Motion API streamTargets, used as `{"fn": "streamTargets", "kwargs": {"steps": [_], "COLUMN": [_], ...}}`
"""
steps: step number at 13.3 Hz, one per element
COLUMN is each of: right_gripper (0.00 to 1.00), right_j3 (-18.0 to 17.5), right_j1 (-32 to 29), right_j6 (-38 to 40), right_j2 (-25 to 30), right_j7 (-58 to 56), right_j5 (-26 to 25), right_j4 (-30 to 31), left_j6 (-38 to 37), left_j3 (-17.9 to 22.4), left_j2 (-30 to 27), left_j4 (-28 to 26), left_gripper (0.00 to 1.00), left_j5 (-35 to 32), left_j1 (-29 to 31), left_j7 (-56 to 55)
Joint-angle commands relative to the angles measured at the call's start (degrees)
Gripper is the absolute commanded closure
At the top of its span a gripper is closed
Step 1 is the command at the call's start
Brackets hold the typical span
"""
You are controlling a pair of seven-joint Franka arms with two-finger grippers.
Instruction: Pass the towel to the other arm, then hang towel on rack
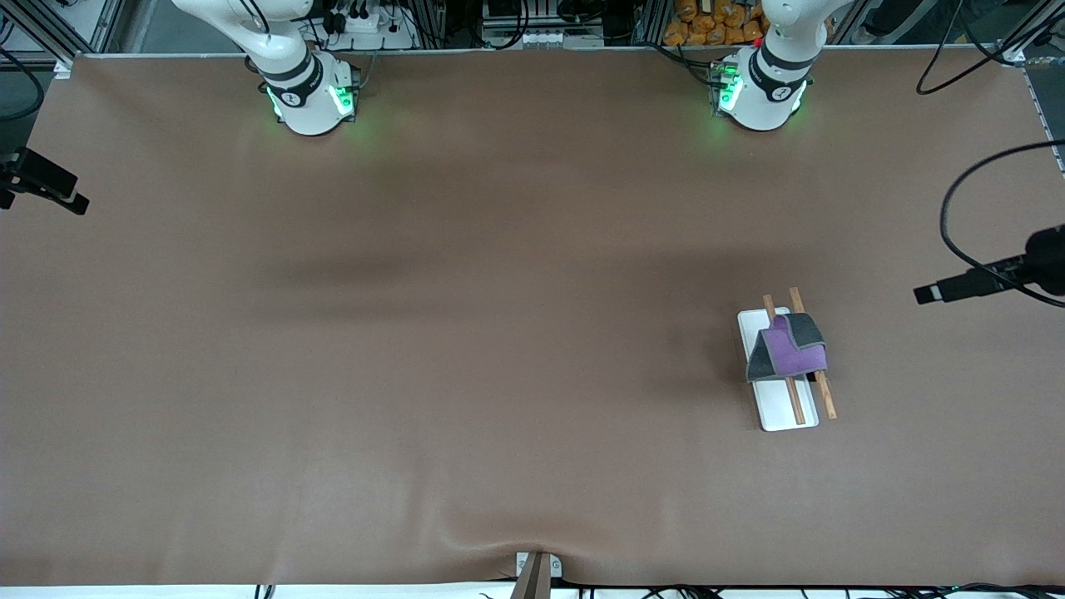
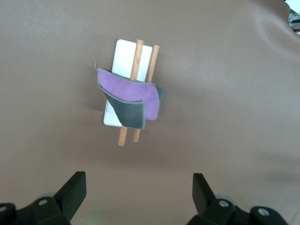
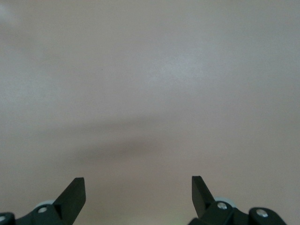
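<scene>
The towel [image 1: 786, 349], purple on one face and dark grey on the other, lies draped over the two brown rods [image 1: 824, 399] of the rack [image 1: 778, 412], toward the left arm's end of the table. In the left wrist view, the towel [image 2: 136, 96] and the rack's white base [image 2: 124, 56] show well below my left gripper [image 2: 138, 178]. That gripper is open, holds nothing and is up in the air. My right gripper [image 3: 138, 180] is open and holds nothing above bare brown table. Both grippers show in the front view.
Both arm bases [image 1: 308, 91] [image 1: 761, 87] stand along the table's edge farthest from the front camera. My black grippers reach in at the two ends of the table [image 1: 46, 179] [image 1: 990, 279]. A black cable [image 1: 957, 208] loops above the left arm's end.
</scene>
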State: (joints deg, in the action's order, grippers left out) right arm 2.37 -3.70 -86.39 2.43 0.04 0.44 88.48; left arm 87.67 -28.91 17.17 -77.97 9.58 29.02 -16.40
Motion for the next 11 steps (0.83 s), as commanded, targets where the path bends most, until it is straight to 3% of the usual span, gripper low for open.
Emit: {"fn": "streamTargets", "kwargs": {"steps": [1,2,6,11], "right_gripper": [0.0,0.0,0.0,0.0], "right_j3": [-0.3,-0.3,-0.3,-0.3], "right_j1": [-1.9,-1.9,-1.9,-1.8], "right_j6": [0.8,0.8,0.8,0.8], "right_j2": [-0.1,-0.1,-0.1,-0.1], "right_j7": [-0.6,-0.6,-0.6,-0.6], "right_j5": [-0.2,-0.2,0.1,0.3], "right_j4": [-1.0,-1.0,-1.0,-1.0], "left_j6": [-0.6,-0.8,-0.9,-0.9], "left_j3": [-2.8,-3.3,-8.8,-8.9], "left_j2": [-3.2,-3.4,-4.5,-4.5], "left_j4": [-1.6,-1.6,-1.0,-0.9], "left_gripper": [0.0,0.0,0.0,0.0], "left_j5": [-3.6,-3.9,-16.5,-17.6], "left_j1": [0.4,0.4,0.6,0.6], "left_j7": [-5.0,-5.0,-4.7,-4.4]}}
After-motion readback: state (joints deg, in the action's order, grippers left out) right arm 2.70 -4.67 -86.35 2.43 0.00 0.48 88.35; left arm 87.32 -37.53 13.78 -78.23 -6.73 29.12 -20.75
